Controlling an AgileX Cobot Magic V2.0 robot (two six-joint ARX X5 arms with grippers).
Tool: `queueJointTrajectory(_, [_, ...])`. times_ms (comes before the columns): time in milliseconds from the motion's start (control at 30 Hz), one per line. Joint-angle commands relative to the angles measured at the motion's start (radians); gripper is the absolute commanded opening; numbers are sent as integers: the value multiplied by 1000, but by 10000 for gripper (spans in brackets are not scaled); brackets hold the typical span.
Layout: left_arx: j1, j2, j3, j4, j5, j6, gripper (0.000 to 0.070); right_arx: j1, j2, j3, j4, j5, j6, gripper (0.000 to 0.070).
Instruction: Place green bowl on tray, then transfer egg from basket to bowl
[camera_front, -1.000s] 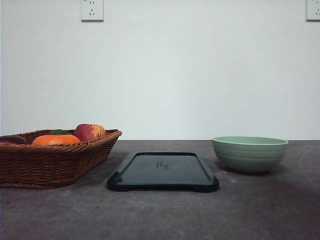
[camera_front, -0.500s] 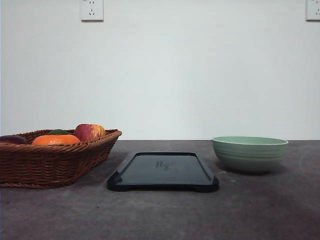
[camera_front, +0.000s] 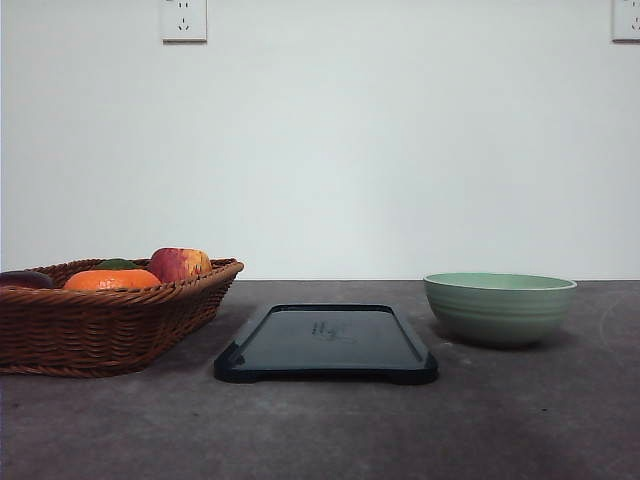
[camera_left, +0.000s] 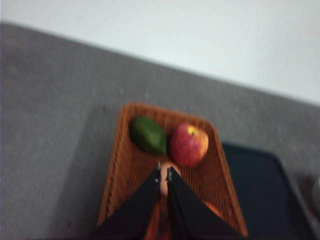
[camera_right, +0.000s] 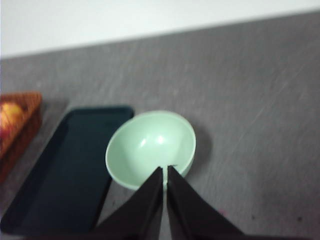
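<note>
Celadon-green and empty, the green bowl (camera_front: 499, 308) sat on the grey tabletop (camera_front: 520, 420) just beside the tray (camera_front: 326, 343), on the side away from the basket (camera_front: 105, 318), not touching the tray's rim and not yet on it. From the right wrist camera I looked down on that bowl (camera_right: 150, 148) with the right gripper (camera_right: 165, 170) held up short of its near rim, fingers pressed together with nothing between them, so I judged this arm the nearer one for the first step. The tray (camera_right: 67, 165) lay directly beside the bowl, its long axis running away from the robot, so the carry I expected was a short sideways one toward the basket side. To take the rim, those fingers would first have had to part. The left gripper (camera_left: 164, 172) was held up short of the basket (camera_left: 127, 170), its fingers also drawn together and holding nothing; a pale orange-pink rounded thing (camera_left: 165, 181) showed just past the tips, possibly the egg, but the blur kept me from being sure. Beyond it in the basket lay a green avocado-like fruit (camera_left: 148, 134) and a red apple (camera_left: 189, 144), side by side near the far end. An orange (camera_front: 111, 279) also showed over the basket's braided rim in the front view.
</note>
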Motion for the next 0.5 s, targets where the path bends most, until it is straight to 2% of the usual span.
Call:
queueJointTrajectory(0, [-3, 50, 42, -25, 8, 53, 9, 0, 63, 41, -12, -8, -7, 4])
queueJointTrajectory(167, [-11, 198, 119, -113, 15, 111, 9, 0, 223, 132, -63, -30, -27, 4])
queueJointTrajectory(467, [-11, 417, 209, -204, 109, 113, 8, 0, 481, 286, -166, -50, -63, 4])
